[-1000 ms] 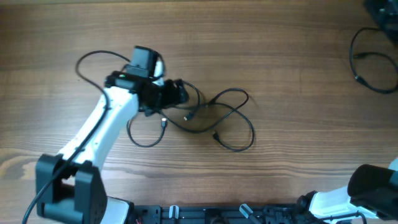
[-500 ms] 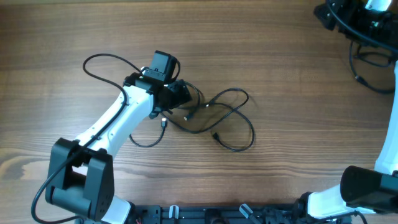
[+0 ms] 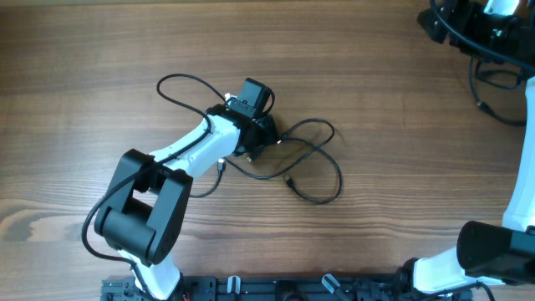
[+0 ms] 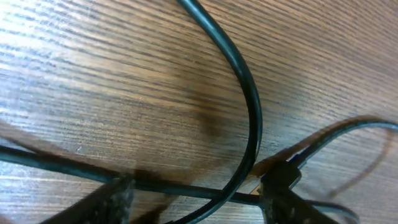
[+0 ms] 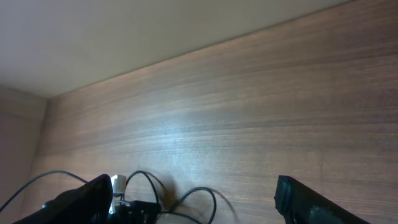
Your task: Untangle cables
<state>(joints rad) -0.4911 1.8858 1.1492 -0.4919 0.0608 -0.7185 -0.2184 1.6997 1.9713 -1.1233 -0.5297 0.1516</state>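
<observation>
In the middle of the wooden table [image 3: 100, 50], a loose tangle of thin black cables [image 3: 288, 157] was spread out in overlapping loops, with small plug ends [image 3: 289, 181] poking out. The left gripper [image 3: 261, 134] was parked right on the tangle's left edge. In the wrist view its jaws were seen apart, with one cord [image 4: 249, 112] curving across the gap and nothing clamped. Off at the far right corner, another cable [image 3: 479, 100] was looped by itself, well apart from the tangle. The right gripper [image 5: 194, 190] was found near that one, jaws spread wide and nothing gripped.
</observation>
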